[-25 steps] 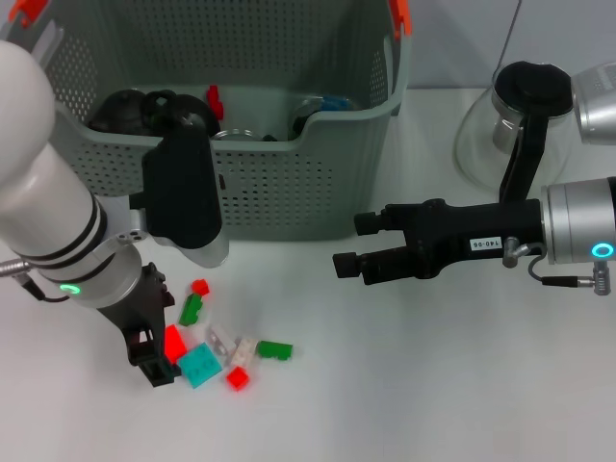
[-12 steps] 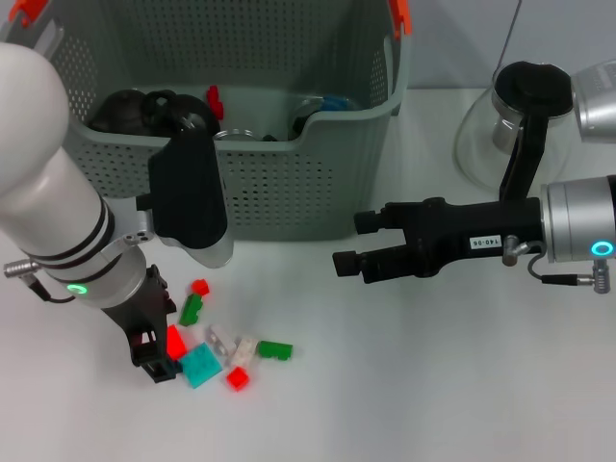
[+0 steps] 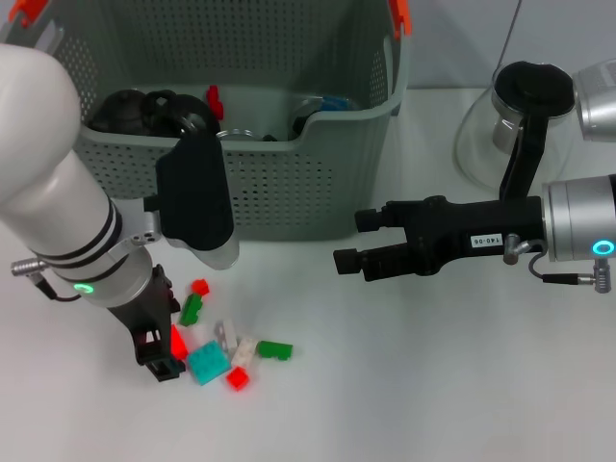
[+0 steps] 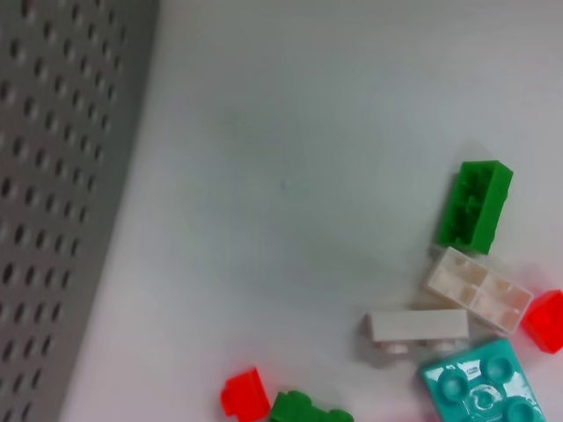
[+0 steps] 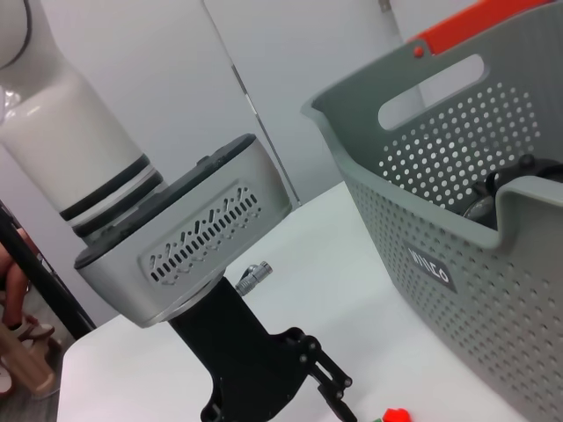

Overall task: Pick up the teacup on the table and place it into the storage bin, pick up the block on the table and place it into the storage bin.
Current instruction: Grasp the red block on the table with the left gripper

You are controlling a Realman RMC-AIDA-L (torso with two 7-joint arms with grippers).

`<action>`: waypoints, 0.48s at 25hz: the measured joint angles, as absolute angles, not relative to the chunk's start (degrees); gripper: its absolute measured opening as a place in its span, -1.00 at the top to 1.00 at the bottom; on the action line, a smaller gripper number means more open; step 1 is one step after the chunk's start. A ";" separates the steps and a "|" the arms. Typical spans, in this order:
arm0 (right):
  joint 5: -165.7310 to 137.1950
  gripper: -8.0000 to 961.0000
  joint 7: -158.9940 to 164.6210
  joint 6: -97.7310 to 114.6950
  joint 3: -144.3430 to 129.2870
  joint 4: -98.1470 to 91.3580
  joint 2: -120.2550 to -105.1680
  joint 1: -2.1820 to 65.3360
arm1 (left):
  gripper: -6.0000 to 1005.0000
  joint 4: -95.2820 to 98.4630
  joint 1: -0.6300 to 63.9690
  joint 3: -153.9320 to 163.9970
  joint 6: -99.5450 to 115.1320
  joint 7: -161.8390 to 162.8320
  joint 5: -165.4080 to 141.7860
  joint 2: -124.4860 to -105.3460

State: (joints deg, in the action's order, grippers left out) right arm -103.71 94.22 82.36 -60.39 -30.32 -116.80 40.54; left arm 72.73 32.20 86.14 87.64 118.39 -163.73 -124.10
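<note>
Several small blocks lie on the white table in front of the storage bin [image 3: 289, 192]: red ones [image 3: 177, 342], a teal one [image 3: 207, 363], green ones [image 3: 274, 350] and pale ones [image 3: 243, 351]. My left gripper [image 3: 159, 354] is down at the table, right beside the red block at the left end of the pile. The left wrist view shows the teal block [image 4: 479, 387], a green block [image 4: 475, 207] and the bin wall [image 4: 62, 176]. My right gripper [image 3: 351, 242] is open and empty, held above the table to the right of the bin. Dark cup-like things [image 3: 144, 111] lie inside the bin.
A glass carafe [image 3: 486, 135] with a black handle stands at the back right, behind my right arm. The bin also holds a red piece [image 3: 214, 99] and a blue thing [image 3: 332, 101]. The right wrist view shows my left arm [image 5: 193, 255] beside the bin [image 5: 457, 220].
My left arm has shifted slightly to the right at the pile. The teal block and a pale block next to it have moved a little. The right arm has not moved.
</note>
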 joint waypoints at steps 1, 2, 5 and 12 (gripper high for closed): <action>-103.70 -0.95 94.22 82.36 -60.37 -30.32 -116.80 40.53 | -0.51 72.66 32.23 86.15 87.59 118.39 -163.73 -124.10; -103.70 -0.95 94.21 82.36 -60.33 -30.32 -116.81 40.53 | -0.51 72.64 32.25 86.14 87.54 118.42 -163.74 -124.10; -103.70 -0.95 94.14 82.35 -60.18 -30.32 -116.78 40.46 | -0.49 72.63 32.50 86.19 87.45 118.90 -163.73 -124.10; -103.70 -0.95 93.97 82.35 -60.11 -30.33 -116.68 40.43 | -0.31 71.60 33.19 86.22 87.93 119.51 -163.73 -124.02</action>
